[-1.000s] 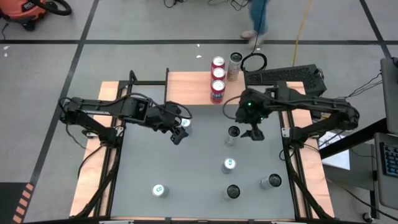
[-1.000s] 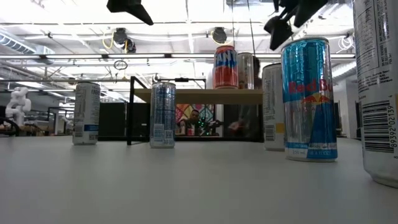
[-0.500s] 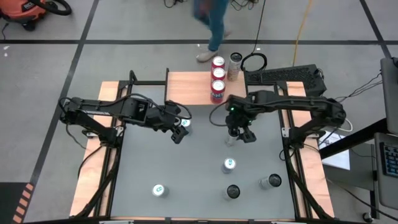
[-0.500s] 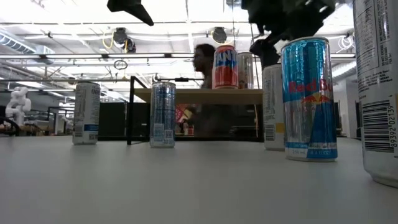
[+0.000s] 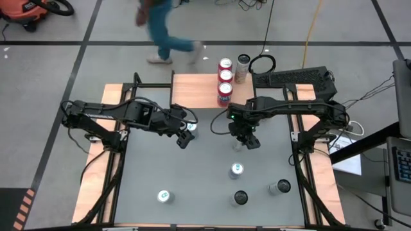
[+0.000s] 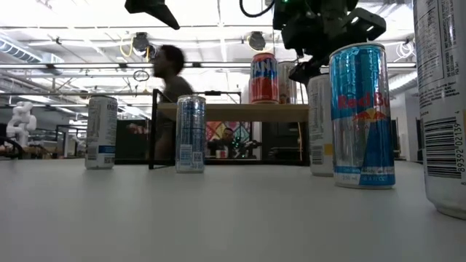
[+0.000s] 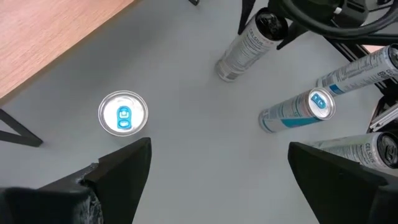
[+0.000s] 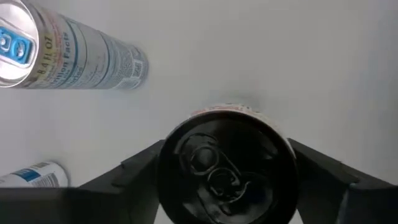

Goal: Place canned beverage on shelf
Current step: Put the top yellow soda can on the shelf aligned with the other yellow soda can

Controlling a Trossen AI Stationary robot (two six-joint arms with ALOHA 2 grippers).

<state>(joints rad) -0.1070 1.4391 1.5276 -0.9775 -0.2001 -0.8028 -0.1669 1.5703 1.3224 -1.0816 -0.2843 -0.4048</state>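
**Black-topped can between right jaws, grasp not yet seated**

Right gripper (image 5: 244, 138) lowered over black-topped can (image 8: 225, 165); fingers (image 8: 134, 168) flank can on both sides, parted, contact not confirmed. Can upright on table (image 5: 192, 173), squarely between jaws, near side of shelf (image 5: 196, 88). Three red cans (image 5: 225, 78) already on shelf top.

Judged: thin aluminium wall, rigid if full, dents if squeezed hard; smooth, likely slippery. Best taken on upper body just below rim, jaws square across diameter, kept upright.

Left gripper (image 7: 211, 168) spread wide, holding nothing, over blue-tabbed can (image 7: 123, 114).
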